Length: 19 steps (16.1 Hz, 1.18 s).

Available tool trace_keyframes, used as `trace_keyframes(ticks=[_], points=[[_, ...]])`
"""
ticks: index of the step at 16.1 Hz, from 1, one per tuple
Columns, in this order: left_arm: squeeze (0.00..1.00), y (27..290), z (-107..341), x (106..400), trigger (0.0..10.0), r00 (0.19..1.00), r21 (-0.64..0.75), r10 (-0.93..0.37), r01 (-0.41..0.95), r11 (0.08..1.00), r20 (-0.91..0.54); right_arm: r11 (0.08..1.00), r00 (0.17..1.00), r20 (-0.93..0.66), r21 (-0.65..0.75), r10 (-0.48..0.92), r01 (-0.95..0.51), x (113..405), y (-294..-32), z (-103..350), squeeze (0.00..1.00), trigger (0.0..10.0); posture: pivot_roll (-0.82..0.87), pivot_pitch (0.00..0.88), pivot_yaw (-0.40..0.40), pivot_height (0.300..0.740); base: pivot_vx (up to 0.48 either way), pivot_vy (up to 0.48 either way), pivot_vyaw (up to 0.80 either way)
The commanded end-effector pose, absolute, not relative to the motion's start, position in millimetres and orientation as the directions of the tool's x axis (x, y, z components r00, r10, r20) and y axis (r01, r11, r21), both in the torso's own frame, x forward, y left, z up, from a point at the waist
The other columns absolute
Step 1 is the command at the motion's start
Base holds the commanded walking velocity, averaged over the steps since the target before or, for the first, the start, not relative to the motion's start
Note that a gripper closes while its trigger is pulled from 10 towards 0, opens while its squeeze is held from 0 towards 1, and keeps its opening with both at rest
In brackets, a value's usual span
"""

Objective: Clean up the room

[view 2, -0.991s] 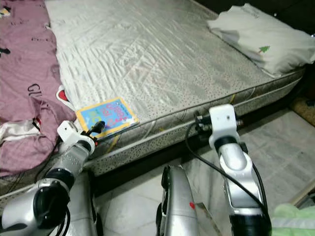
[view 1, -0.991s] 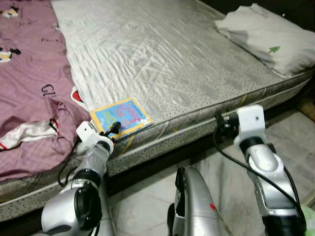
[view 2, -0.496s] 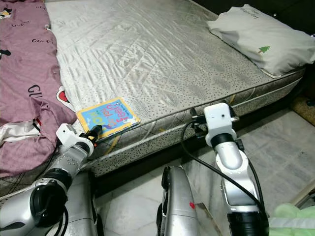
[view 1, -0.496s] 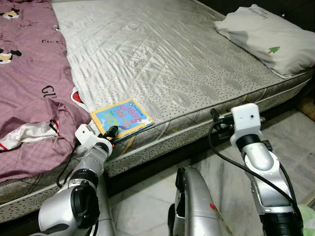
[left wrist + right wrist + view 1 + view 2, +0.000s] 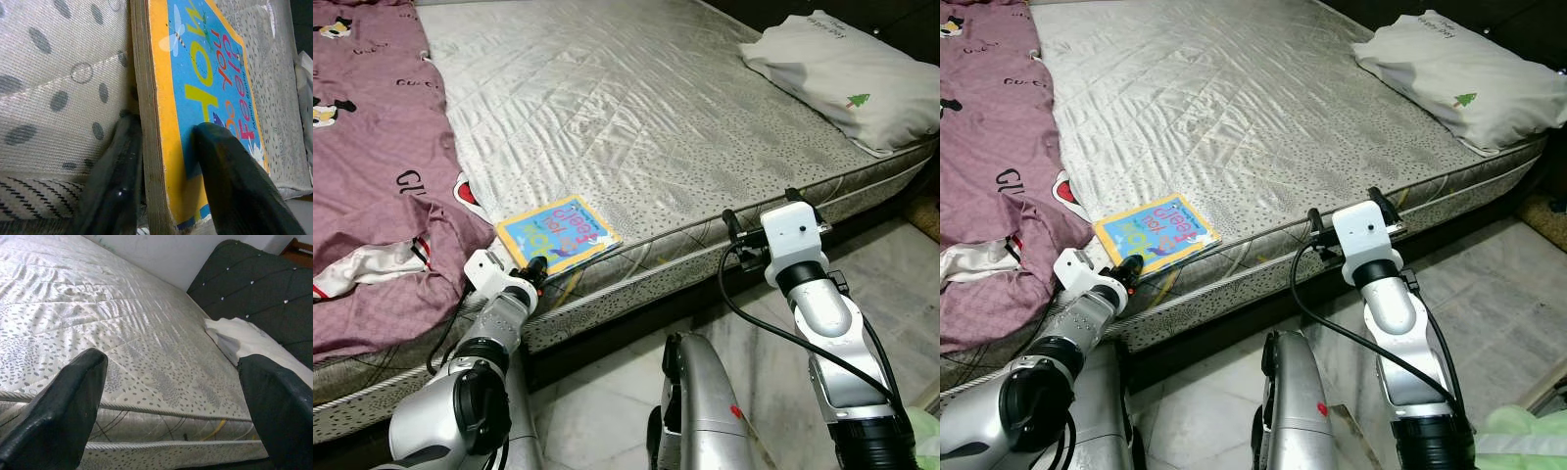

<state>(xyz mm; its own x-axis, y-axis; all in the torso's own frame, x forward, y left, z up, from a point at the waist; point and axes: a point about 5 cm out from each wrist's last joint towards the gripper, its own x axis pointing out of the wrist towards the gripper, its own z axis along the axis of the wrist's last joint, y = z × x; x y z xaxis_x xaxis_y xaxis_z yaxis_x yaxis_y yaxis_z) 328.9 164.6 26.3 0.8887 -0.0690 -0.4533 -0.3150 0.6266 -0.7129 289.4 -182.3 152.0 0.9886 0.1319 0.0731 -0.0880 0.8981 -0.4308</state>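
A thin children's book [image 5: 558, 233] with a blue and yellow cover lies flat at the near edge of the grey mattress [image 5: 636, 108]. My left gripper [image 5: 536, 266] reaches up from below the edge and is shut on the book's near corner. In the left wrist view one finger [image 5: 225, 181] presses on the cover of the book [image 5: 205, 88] and the other finger [image 5: 115, 191] sits under its edge. My right gripper [image 5: 759, 208] hovers open at the mattress side, further right. Its two fingers [image 5: 63, 411] stand wide apart with nothing between them.
A purple printed blanket [image 5: 372, 176] is bunched over the left part of the bed, close to the book. A white pillow [image 5: 847, 73] lies at the far right corner by a dark padded headboard [image 5: 254, 289]. Pale marble floor [image 5: 901, 284] runs along the bed's side.
My right arm has turned a little, almost in place, its fingers now showing spread. The left gripper has stayed on the book's corner.
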Motion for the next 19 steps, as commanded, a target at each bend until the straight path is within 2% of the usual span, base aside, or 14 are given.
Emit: trace_keyframes(ticks=[1,9,12,14,17,19], points=[[0.0,146,18,324,0.0,0.86,-0.717,-0.136,-0.312,0.623,-0.492,0.892,0.987,0.079,-0.443,0.142,-0.092,291,-182,154,0.0,10.0,-0.13,0.0,-0.09,0.491,0.0,0.0,0.0],[0.0,148,20,325,0.0,0.874,-0.705,-0.118,-0.292,0.647,-0.471,0.895,0.985,0.084,-0.435,0.149,-0.098,294,-180,153,0.0,10.0,-0.12,0.0,-0.088,0.491,0.0,0.0,0.0],[0.0,160,26,329,0.0,0.894,-0.577,-0.033,-0.26,0.774,-0.447,0.903,0.983,0.117,-0.423,0.144,-0.082,297,-176,162,0.0,10.0,-0.1,0.0,-0.083,0.491,0.0,0.0,0.0],[0.0,158,49,344,0.0,0.946,-0.416,0.001,-0.143,0.898,-0.324,0.913,0.973,0.154,-0.397,0.171,-0.097,298,-161,168,0.0,10.0,-0.08,0.0,-0.072,0.491,0.0,0.0,0.0],[0.0,170,82,358,0.0,0.987,-0.335,0.042,-0.091,0.938,-0.153,0.938,0.977,0.149,-0.333,0.152,-0.095,297,-148,161,0.0,10.0,-0.02,0.0,-0.056,0.491,0.0,0.0,0.0],[0.0,180,111,360,0.0,0.997,-0.207,0.067,-0.06,0.976,0.026,0.97,0.989,0.059,-0.213,0.134,-0.119,292,-139,137,0.0,10.0,0.03,0.0,-0.039,0.491,0.0,0.0,0.0]])
